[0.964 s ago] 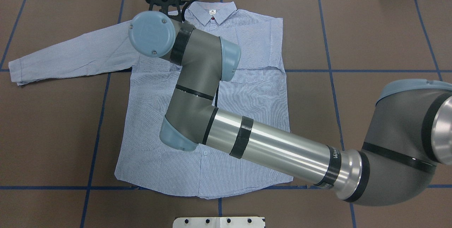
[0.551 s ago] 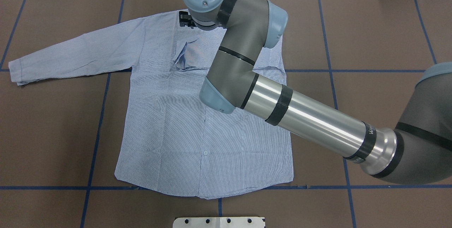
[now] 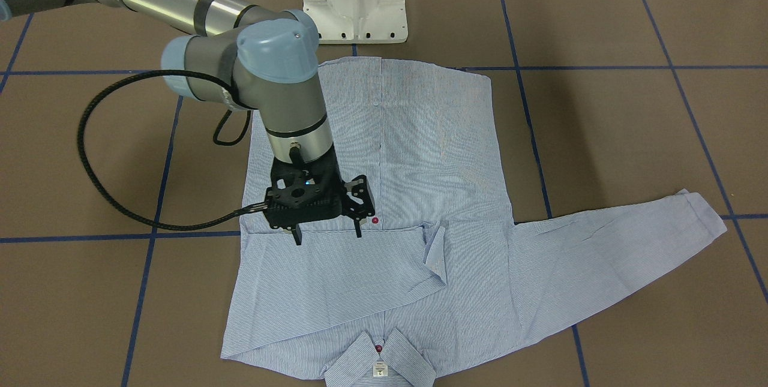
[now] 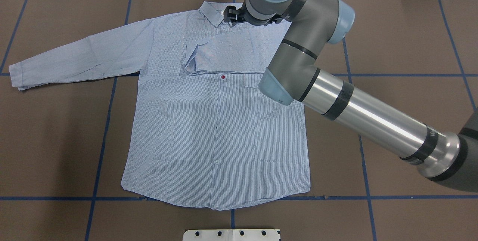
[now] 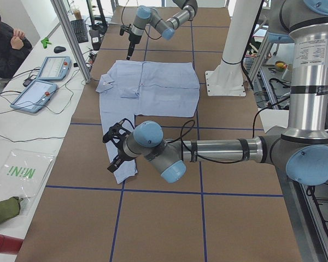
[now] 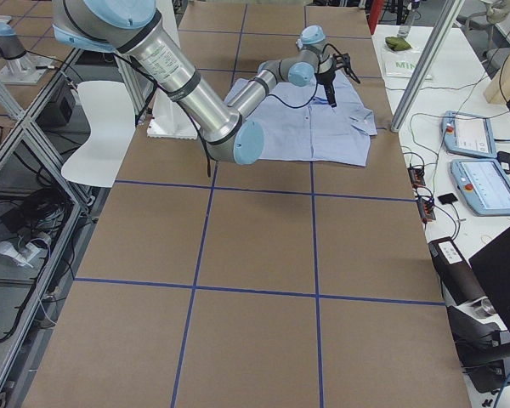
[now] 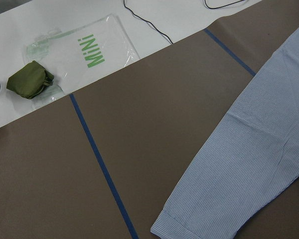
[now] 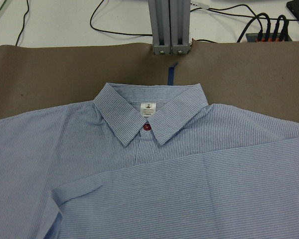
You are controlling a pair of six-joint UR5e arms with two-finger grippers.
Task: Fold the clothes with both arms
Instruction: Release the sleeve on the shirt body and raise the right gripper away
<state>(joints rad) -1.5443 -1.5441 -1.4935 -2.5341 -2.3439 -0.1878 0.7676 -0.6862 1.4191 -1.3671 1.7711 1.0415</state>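
Observation:
The light blue striped shirt [image 4: 216,132] lies flat, front up, collar [image 4: 211,13] at the far edge. Its left sleeve [image 4: 231,56] is folded across the chest; its right sleeve [image 4: 74,58] stretches out sideways. My right gripper [image 3: 327,234] hangs open and empty well above the folded sleeve [image 3: 336,279]. The right wrist view shows the collar [image 8: 149,117] and white neck tag [image 8: 147,109]. My left gripper [image 5: 110,150] shows only in the exterior left view, over the right sleeve's cuff [image 7: 189,226]; it is open.
The white pedestal base [image 3: 354,3] stands at the robot's edge of the brown, blue-taped table [image 4: 392,28]. An aluminium post [image 8: 170,25] rises just beyond the collar. A white side table holds a clear bag [image 7: 84,45], a green pouch [image 7: 30,79] and tablets [image 5: 38,93]; an operator [image 5: 5,38] sits there.
My right arm has swung to the right along the shirt's top, from the right shoulder to past the collar. The folded left sleeve now shows, lying across the chest.

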